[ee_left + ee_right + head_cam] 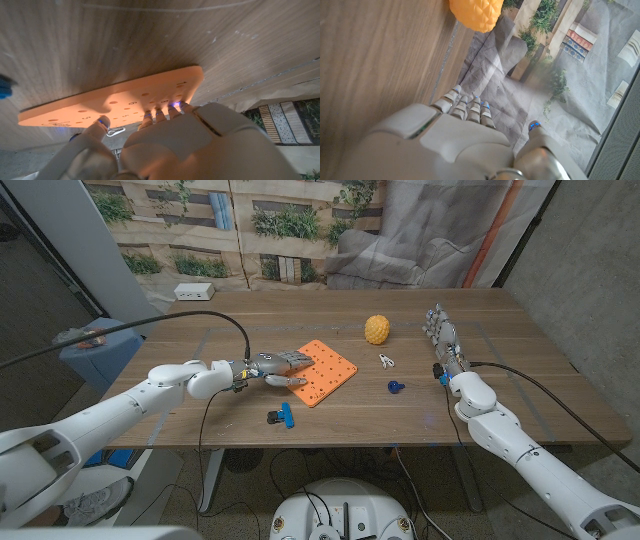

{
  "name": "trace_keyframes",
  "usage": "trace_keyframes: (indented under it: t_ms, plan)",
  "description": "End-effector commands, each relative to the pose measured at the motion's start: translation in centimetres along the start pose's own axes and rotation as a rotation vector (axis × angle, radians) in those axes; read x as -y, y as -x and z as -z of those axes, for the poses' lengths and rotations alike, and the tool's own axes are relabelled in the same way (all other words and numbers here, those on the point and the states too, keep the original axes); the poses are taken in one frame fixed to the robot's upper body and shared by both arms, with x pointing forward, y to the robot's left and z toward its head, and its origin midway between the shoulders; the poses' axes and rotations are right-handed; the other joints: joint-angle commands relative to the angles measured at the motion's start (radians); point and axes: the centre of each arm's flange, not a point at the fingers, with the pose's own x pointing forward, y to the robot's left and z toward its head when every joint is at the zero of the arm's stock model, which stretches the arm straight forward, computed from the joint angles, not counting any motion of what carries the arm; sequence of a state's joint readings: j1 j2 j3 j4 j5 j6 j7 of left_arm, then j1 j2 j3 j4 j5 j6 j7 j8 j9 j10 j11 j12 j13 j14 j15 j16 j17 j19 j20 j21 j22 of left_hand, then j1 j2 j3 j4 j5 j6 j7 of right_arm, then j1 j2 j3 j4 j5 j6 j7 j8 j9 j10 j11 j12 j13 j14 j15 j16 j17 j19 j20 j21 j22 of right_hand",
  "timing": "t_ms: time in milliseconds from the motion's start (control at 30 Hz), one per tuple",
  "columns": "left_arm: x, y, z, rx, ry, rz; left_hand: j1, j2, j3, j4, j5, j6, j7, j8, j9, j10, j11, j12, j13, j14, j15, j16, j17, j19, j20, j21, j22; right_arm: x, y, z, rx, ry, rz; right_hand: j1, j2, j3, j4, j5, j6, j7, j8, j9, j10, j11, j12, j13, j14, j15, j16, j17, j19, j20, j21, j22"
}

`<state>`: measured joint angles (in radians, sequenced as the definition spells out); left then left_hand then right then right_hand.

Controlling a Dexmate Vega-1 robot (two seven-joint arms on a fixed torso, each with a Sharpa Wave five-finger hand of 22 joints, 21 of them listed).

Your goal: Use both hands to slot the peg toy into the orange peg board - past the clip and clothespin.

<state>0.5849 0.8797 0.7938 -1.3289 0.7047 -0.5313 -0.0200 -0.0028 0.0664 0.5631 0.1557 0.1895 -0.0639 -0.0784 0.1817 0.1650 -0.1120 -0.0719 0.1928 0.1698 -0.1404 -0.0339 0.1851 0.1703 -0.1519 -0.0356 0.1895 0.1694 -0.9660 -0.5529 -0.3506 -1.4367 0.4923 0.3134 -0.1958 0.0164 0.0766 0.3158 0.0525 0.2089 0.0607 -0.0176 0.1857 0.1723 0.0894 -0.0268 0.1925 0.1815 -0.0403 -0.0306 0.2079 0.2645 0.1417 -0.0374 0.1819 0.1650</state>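
Your left robot hand (275, 366) sits at the left edge of the orange peg board (326, 371), which lies flat near the middle of the table (200, 395). In the left wrist view the fingertips (172, 108) press on the board's (125, 105) top face along one edge, and the thumb (102, 121) touches the same face a little apart from them (pressing down on it, not lifting it, as far as I can see).

Your right robot hand (441, 340) hovers well above the right side of the table, well apart from the board. Its fingers are straight and close together, thumb apart, holding nothing; the right wrist view shows the same hand (470, 130) with nothing in it.

The blue peg toy (396, 387) lies on the table between the board and your right arm, just off the board's right corner, untouched by either hand.

The small white clip (386, 361) lies near the board's far right corner. The blue-and-black clothespin (281, 416) lies near the front edge, in front of the board.

A yellow-orange pineapple-shaped toy (376, 329) stands behind the board; it also appears in the right wrist view (476, 12), beyond the fingertips.
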Motion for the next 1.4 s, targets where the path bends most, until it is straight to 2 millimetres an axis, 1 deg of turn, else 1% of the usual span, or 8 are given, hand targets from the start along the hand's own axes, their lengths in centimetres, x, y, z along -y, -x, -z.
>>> trace_keyframes:
  t_ms: [33,367,600,933,1067,1100,1267,1400]
  plan:
    - [0.4,0.2,0.2,-0.006,0.005,0.039,0.005,0.052,-0.004,-0.003,0.003,0.009,0.004,0.008,0.004,0.010,0.003,0.005,0.002,0.008,-0.063,0.003,0.001,0.008,-0.171,0.005,0.004,0.4,0.0,-0.6,-0.007,0.083,-0.042,0.012,0.018,0.004,0.002,0.007,0.012,-0.008,0.004,0.003,0.011,-0.005,0.001,0.002,0.020,-0.047,0.010,-0.001,0.018,-0.029,0.008,0.002]
    - [0.1,-0.1,0.5,-0.007,0.000,0.053,0.004,0.055,-0.006,-0.001,0.004,0.013,0.006,0.007,0.004,0.014,0.004,0.003,0.002,0.011,-0.060,0.002,0.002,0.014,-0.172,0.007,0.004,1.0,0.5,-1.6,0.001,0.206,-0.084,0.019,0.018,0.005,-0.004,0.007,0.023,-0.013,0.007,0.004,0.021,-0.003,0.004,0.002,0.028,-0.048,0.013,-0.004,0.022,-0.026,0.009,0.002]
    - [0.0,-0.2,0.5,-0.009,-0.003,0.055,0.003,0.056,-0.007,-0.001,0.004,0.014,0.007,0.007,0.004,0.016,0.006,0.003,0.002,0.013,-0.059,0.001,0.002,0.016,-0.173,0.007,0.004,1.4,1.5,-2.5,0.012,0.300,-0.080,0.030,0.015,0.007,-0.015,0.007,0.028,-0.025,0.007,0.004,0.033,0.000,0.007,0.003,0.044,-0.048,0.016,-0.009,0.035,-0.021,0.012,0.002]
    - [-0.5,0.0,0.8,-0.009,-0.022,0.065,0.004,0.059,-0.009,0.000,0.004,0.027,0.010,0.009,0.005,0.029,0.005,0.004,0.002,0.026,-0.060,0.003,0.002,0.031,-0.170,0.011,0.003,0.9,2.6,-3.9,0.012,0.422,-0.103,0.043,0.013,0.010,-0.029,0.006,0.024,-0.027,0.004,0.004,0.037,-0.006,0.006,0.003,0.052,-0.053,0.017,-0.015,0.044,-0.020,0.013,0.002]
    - [-0.6,0.1,0.9,-0.013,-0.026,0.066,0.004,0.060,-0.009,0.000,0.004,0.031,0.010,0.009,0.005,0.032,0.006,0.004,0.002,0.030,-0.061,0.003,0.002,0.035,-0.170,0.012,0.003,0.9,3.0,-4.4,0.018,0.515,-0.110,0.048,0.010,0.011,-0.035,0.004,0.014,-0.034,0.000,0.004,0.030,-0.011,0.003,0.003,0.052,-0.052,0.015,-0.018,0.048,-0.020,0.013,0.002]
    - [-0.6,0.1,0.9,-0.013,-0.027,0.067,0.004,0.060,-0.009,0.000,0.004,0.031,0.010,0.009,0.005,0.033,0.006,0.004,0.002,0.031,-0.060,0.003,0.002,0.036,-0.170,0.012,0.003,0.9,3.0,-4.5,0.019,0.549,-0.120,0.048,0.010,0.011,-0.037,0.004,0.012,-0.035,-0.001,0.004,0.026,-0.016,0.001,0.003,0.052,-0.051,0.016,-0.018,0.049,-0.020,0.013,0.002]
    - [-0.8,0.3,1.1,-0.013,-0.032,0.074,0.004,0.061,-0.009,0.000,0.005,0.033,0.010,0.009,0.005,0.035,0.006,0.003,0.002,0.033,-0.059,0.003,0.002,0.039,-0.170,0.012,0.003,0.7,3.4,-5.2,0.018,0.671,-0.160,0.053,0.008,0.011,-0.043,0.003,0.012,-0.038,0.000,0.004,0.027,-0.017,0.001,0.003,0.058,-0.050,0.016,-0.021,0.059,-0.018,0.016,0.002]
    - [-1.1,0.5,1.1,-0.016,-0.038,0.069,0.005,0.062,-0.010,0.000,0.005,0.034,0.011,0.008,0.005,0.036,0.006,0.003,0.002,0.033,-0.059,0.002,0.002,0.040,-0.170,0.012,0.003,0.7,3.6,-5.6,-0.003,0.720,-0.190,0.060,0.008,0.014,-0.050,0.002,0.013,-0.041,0.001,0.004,0.029,-0.016,0.002,0.004,0.062,-0.047,0.017,-0.024,0.064,-0.018,0.016,0.002]
